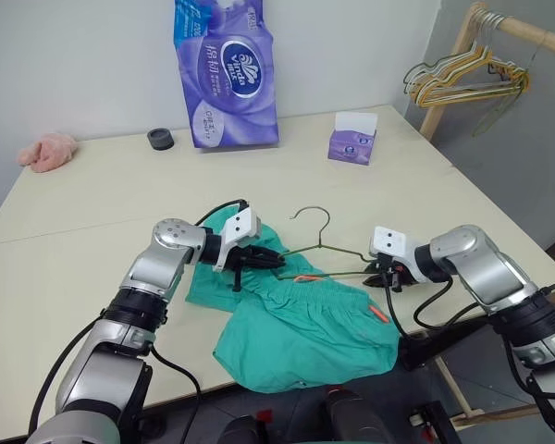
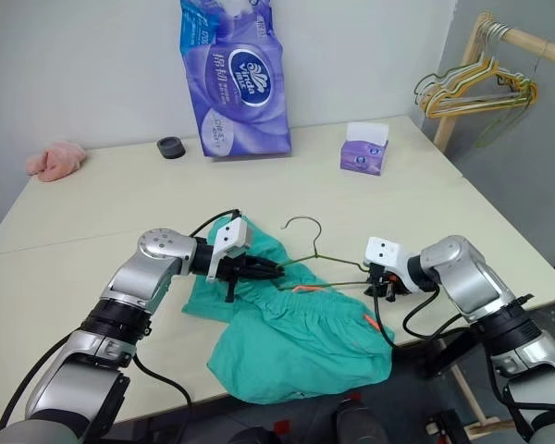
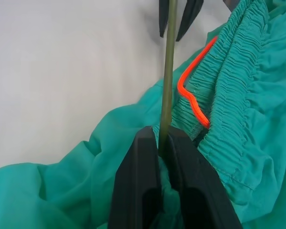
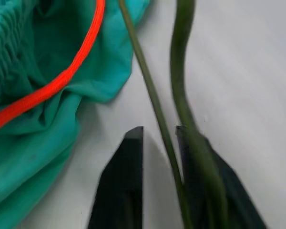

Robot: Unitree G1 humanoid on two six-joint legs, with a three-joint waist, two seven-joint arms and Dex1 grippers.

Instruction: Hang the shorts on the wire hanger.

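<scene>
The teal-green shorts [image 1: 296, 324] lie crumpled at the table's near edge, with an orange drawstring [image 3: 193, 95] along the gathered waistband. The dark olive wire hanger [image 1: 322, 242] rests across their top, hook pointing away from me. My left gripper [image 3: 163, 136] is shut on the hanger's wire at its left end, with a fold of shorts fabric pinched in too. My right gripper [image 4: 158, 129] is at the hanger's right corner, off the cloth, fingers drawn in around the thin wire that runs between them.
On the pale table [image 1: 120, 194] stand a purple tissue pack [image 1: 224, 74], a small purple tissue box [image 1: 354, 141] and a black round object [image 1: 160, 139]. A pink cloth lump [image 1: 46, 151] lies far left. Yellow and pale green hangers [image 1: 467, 79] hang on a wooden rack at right.
</scene>
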